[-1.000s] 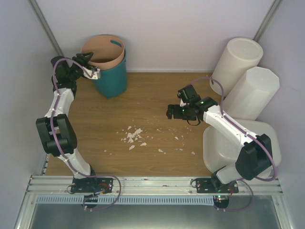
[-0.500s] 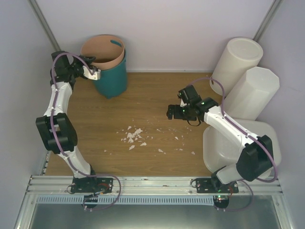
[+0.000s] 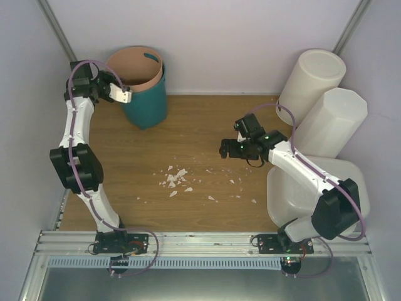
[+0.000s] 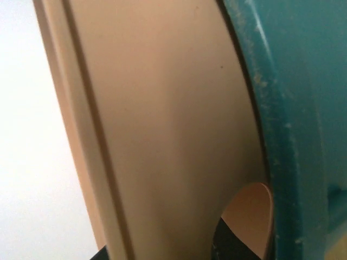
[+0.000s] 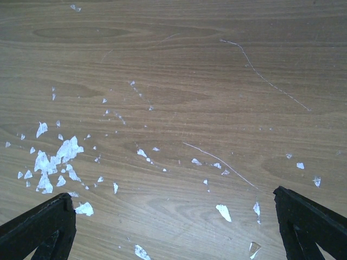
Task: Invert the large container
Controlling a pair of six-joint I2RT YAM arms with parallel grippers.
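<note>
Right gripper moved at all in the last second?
No. The right gripper sits at the same spot in the top view, with the same gap to the white scraps and to the octagonal white bin.

The large container, a teal bin with a tan liner, stood upright. It sat to the left of the right gripper's spread jaws, well apart from them.

Teal bin, tan liner, white tub

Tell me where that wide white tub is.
In the top view, the wide white tub sits at the near right corner of the table, under the right arm, in front of the octagonal bin.
</note>
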